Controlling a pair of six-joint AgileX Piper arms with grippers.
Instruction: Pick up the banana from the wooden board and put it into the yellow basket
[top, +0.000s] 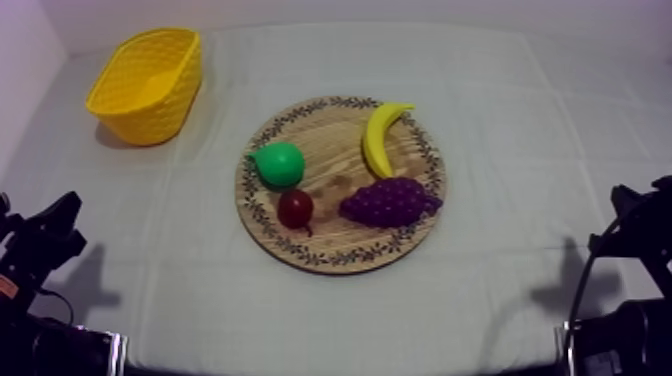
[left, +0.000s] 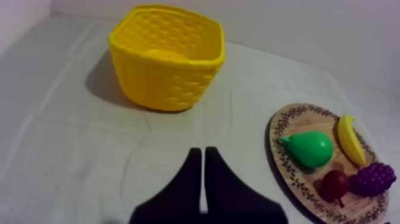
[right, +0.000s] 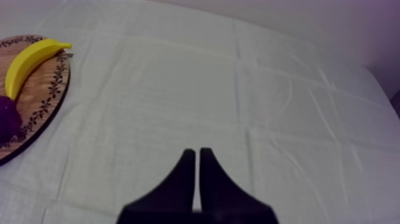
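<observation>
Nothing was done yet tbh: banana sat at 1 o'clock on the wooden board, yellow basket waited at the counter's 10 o'clock. Left fingers and right fingers were pinched together, holding nothing.

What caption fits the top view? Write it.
Banana, pear, grapes and small red fruit on the wooden board; yellow basket stands apart, empty.

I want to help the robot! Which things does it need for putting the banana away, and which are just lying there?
For the job: banana, wooden board, yellow basket.
Just lying on the board: pear, small red fruit, grapes.
</observation>
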